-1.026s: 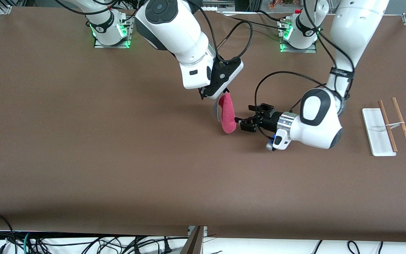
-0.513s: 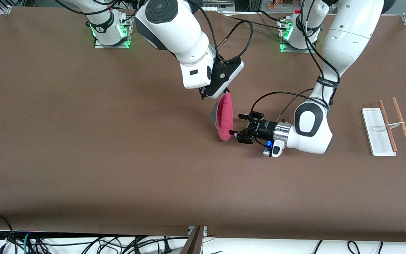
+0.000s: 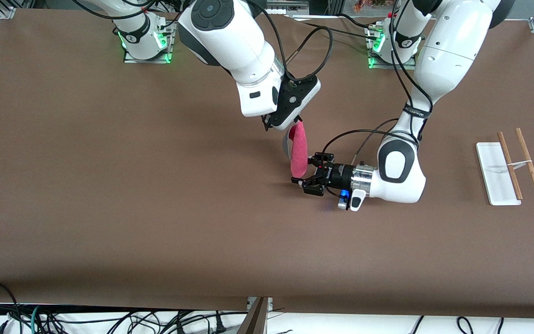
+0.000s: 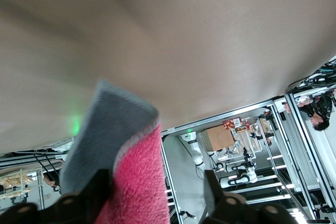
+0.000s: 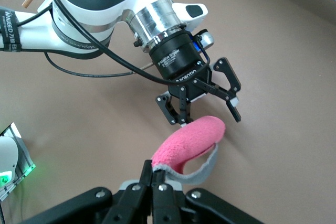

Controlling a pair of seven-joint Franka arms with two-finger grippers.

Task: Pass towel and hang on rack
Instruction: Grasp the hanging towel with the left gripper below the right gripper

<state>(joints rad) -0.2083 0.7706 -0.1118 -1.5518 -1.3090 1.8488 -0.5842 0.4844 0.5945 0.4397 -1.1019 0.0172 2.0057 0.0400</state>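
The towel (image 3: 298, 152) hangs pink face out, with a grey fold at its side, over the middle of the table. My right gripper (image 3: 297, 122) is shut on its top edge, as the right wrist view (image 5: 158, 176) shows. My left gripper (image 3: 305, 172) lies level well above the table. It is open, with its fingers on either side of the towel's lower end and not closed on it. The left wrist view shows the towel (image 4: 137, 179) between the open fingers (image 4: 101, 190). The rack (image 3: 497, 174) stands at the left arm's end of the table.
The rack's two brown rods (image 3: 510, 162) lean over its white base. The arm bases with green lights (image 3: 146, 39) stand along the table's edge farthest from the front camera. Cables hang past the table's front edge.
My left gripper has moved toward the towel and down, from beside it to open around its lower end. The towel swung a little. My right gripper has stayed in place.
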